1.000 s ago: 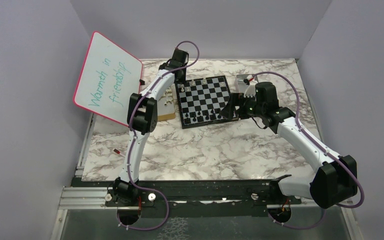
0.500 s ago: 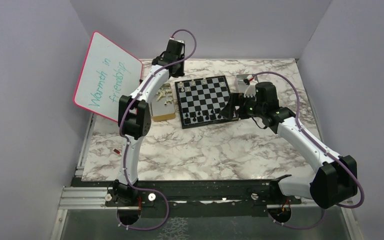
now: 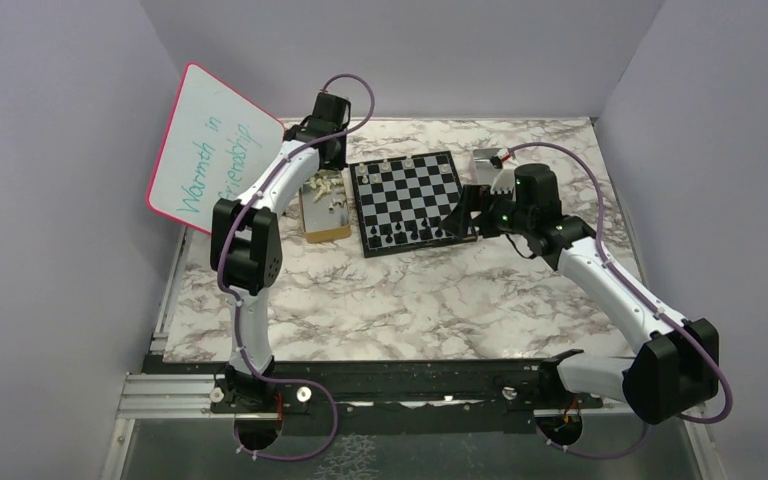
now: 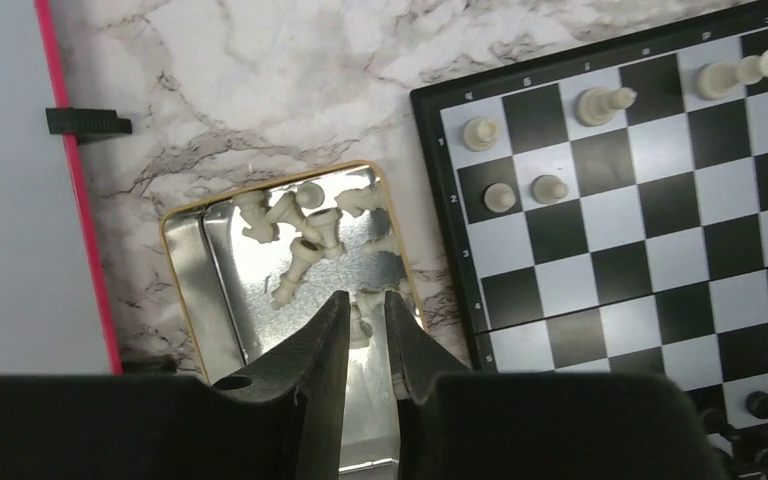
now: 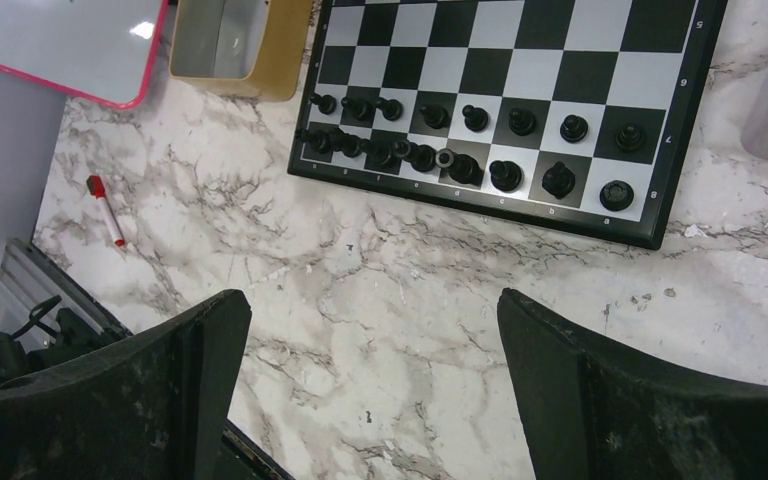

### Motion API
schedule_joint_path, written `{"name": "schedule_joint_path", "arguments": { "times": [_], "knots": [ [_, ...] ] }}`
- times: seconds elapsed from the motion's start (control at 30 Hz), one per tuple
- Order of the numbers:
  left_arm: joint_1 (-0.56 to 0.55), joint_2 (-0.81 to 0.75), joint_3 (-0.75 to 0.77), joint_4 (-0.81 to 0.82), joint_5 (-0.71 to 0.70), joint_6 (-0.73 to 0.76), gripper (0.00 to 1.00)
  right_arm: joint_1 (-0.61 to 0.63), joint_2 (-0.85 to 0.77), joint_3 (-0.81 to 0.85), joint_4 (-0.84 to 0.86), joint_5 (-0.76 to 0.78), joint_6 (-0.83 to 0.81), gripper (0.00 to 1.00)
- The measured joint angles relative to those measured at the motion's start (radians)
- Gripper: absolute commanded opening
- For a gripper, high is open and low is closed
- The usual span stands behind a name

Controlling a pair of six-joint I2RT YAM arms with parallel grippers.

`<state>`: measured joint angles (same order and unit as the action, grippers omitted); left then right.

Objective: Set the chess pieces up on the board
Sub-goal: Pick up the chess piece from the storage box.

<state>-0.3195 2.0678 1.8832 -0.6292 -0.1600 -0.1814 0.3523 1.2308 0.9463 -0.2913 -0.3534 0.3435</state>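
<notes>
The board (image 3: 410, 200) lies at the back middle of the table. Black chess pieces (image 5: 460, 130) fill its two near rows. Three pale pieces (image 4: 500, 197) stand at its far-left corner, and two more (image 4: 605, 102) stand along the far row. Several pale pieces (image 4: 300, 230) lie loose in a shiny metal tray (image 4: 185, 290) left of the board. My left gripper (image 4: 365, 300) hangs above this tray, jaws a narrow gap apart, nothing held; one pale piece shows below the tips. My right gripper (image 5: 375, 310) is wide open and empty over bare marble near the board's near-right corner.
A pink-rimmed whiteboard (image 3: 215, 155) leans at the back left, close to the left arm. A red marker (image 3: 232, 301) lies on the marble at the left. Another tray (image 3: 490, 165) sits right of the board. Side walls enclose the table.
The left arm swung left, from the board's far-left corner to above the tray of pale pieces, and its jaws narrowed slightly. The right arm barely moved.
</notes>
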Motion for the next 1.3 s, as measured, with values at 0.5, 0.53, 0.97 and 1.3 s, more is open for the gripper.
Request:
{"name": "schedule_joint_path", "arguments": {
  "times": [0.5,0.53,0.97,1.3],
  "knots": [
    [0.054,-0.055,-0.209,0.005,-0.003,-0.021,0.27,0.0,-0.018,-0.015,0.0,0.0,0.0,1.0],
    [0.055,-0.055,-0.215,0.003,-0.002,-0.021,0.27,0.0,-0.018,-0.015,0.0,0.0,0.0,1.0],
    [0.07,-0.054,-0.24,0.014,0.085,-0.033,0.33,0.0,-0.018,-0.016,0.001,0.0,0.0,1.0],
    [0.069,-0.05,-0.264,0.008,0.132,-0.05,0.33,0.0,-0.018,-0.017,0.001,-0.004,0.005,1.0]
  ]
}}
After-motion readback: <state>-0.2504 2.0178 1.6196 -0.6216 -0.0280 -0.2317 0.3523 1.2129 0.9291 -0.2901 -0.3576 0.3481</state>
